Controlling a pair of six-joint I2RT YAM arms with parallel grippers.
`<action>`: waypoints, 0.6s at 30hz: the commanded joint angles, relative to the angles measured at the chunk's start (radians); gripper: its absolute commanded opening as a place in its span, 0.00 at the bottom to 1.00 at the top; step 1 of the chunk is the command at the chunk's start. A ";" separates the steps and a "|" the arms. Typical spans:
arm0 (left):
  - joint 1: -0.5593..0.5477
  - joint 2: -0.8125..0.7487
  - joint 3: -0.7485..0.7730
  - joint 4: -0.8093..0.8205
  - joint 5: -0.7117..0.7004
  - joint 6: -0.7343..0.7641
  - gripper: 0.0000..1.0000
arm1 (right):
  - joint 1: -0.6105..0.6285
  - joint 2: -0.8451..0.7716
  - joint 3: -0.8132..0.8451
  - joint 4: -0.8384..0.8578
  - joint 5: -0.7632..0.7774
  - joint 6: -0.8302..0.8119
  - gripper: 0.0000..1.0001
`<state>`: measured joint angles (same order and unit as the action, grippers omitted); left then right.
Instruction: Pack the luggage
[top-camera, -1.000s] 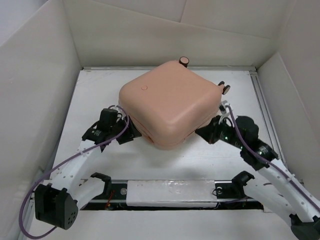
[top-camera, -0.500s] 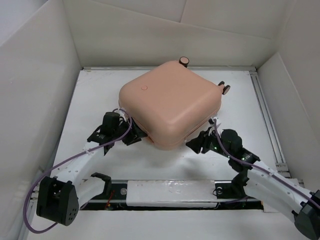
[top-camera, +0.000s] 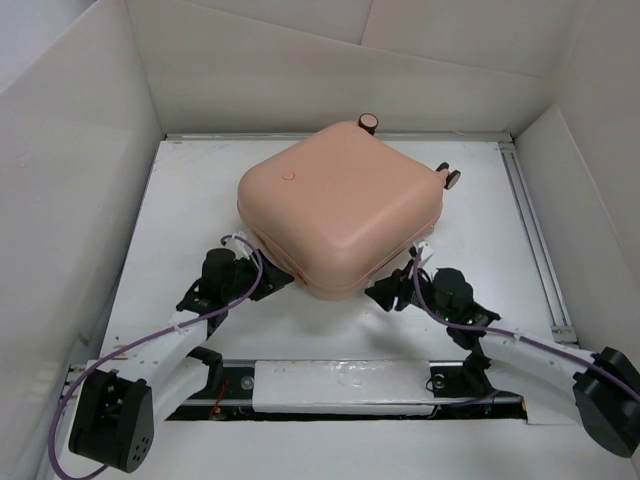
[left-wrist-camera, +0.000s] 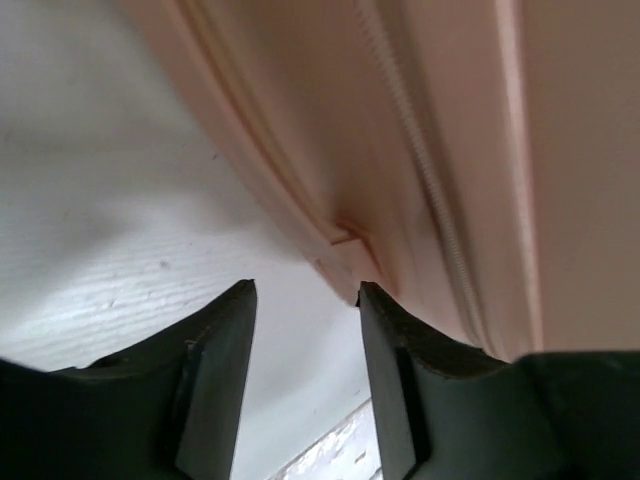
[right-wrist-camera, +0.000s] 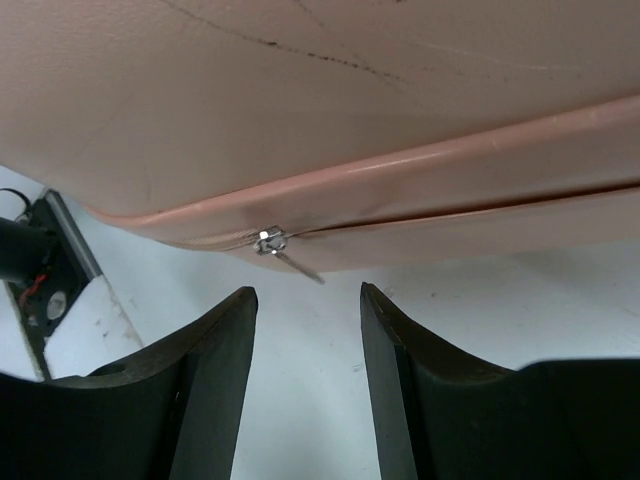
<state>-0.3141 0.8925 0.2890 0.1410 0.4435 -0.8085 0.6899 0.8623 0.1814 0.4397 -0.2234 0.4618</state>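
Observation:
The peach-pink luggage (top-camera: 340, 205) lies closed and flat in the middle of the table, wheels at its far right. My left gripper (top-camera: 272, 278) is open and empty at its near left edge; in the left wrist view (left-wrist-camera: 306, 290) its right finger touches the shell by the zip seam (left-wrist-camera: 430, 190). My right gripper (top-camera: 383, 292) is open and empty at the near right corner. In the right wrist view (right-wrist-camera: 308, 292) a small metal zip pull (right-wrist-camera: 272, 243) hangs from the seam just above the jaws, untouched.
White walls (top-camera: 80, 150) box in the table on the left, back and right. A metal rail (top-camera: 530, 230) runs along the right side. The arm bases and a white bar (top-camera: 340, 385) lie along the near edge.
My right gripper has moved left and nearer along the luggage's near right edge, towards its front corner. My left gripper has shifted slightly nearer and right. The luggage has stayed in place.

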 joint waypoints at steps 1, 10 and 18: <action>-0.002 -0.009 -0.028 0.173 0.004 -0.015 0.43 | 0.011 0.056 0.021 0.181 0.013 -0.073 0.52; 0.030 0.060 -0.074 0.358 -0.011 -0.005 0.47 | 0.011 0.032 -0.036 0.301 0.058 -0.083 0.53; 0.030 0.134 -0.063 0.443 -0.034 0.005 0.44 | 0.020 -0.046 -0.016 0.218 0.047 -0.083 0.47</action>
<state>-0.2878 1.0050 0.2127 0.4801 0.4000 -0.8165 0.6952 0.8227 0.1375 0.6350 -0.1680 0.3950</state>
